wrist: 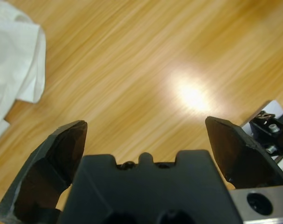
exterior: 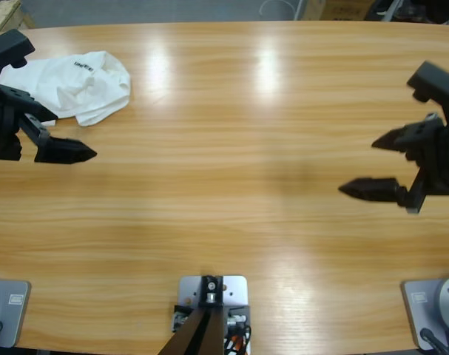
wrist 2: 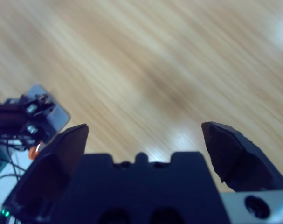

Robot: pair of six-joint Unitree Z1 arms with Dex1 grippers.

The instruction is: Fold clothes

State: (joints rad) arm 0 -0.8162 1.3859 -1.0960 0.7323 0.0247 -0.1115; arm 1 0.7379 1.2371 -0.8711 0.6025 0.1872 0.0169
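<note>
High view: a crumpled white T-shirt (exterior: 72, 85) lies bunched near the far left corner of the wooden surface (exterior: 231, 111), with small dark lettering showing on the top of the heap. The left hand (exterior: 69, 144) comes in from the left edge, just beside the shirt's near edge. One black jaw points out over bare wood toward the middle; the other is hard to follow against the arm's dark body, though part of the arm overlaps the shirt's left side. Nothing is between the jaws. The right hand (exterior: 376, 166) comes in from the right edge, well apart from the shirt. Its two pointed jaws are spread wide, tips aimed at the middle of the surface, with only wood beneath them.

Left wrist view: the left hand (wrist: 146, 135) has its jaws standing far apart on either side of the black body. Between them is bare wood with a bright glare spot. The T-shirt (wrist: 13, 60) fills the upper left corner as a folded white edge, clear of both jaws and not touched by them.

Right wrist view: the right hand (wrist 2: 143, 140) likewise has its jaws spread wide and grips nothing. Only wood grain shows between them. The shirt does not appear here. Neither hand touches the surface.
</note>
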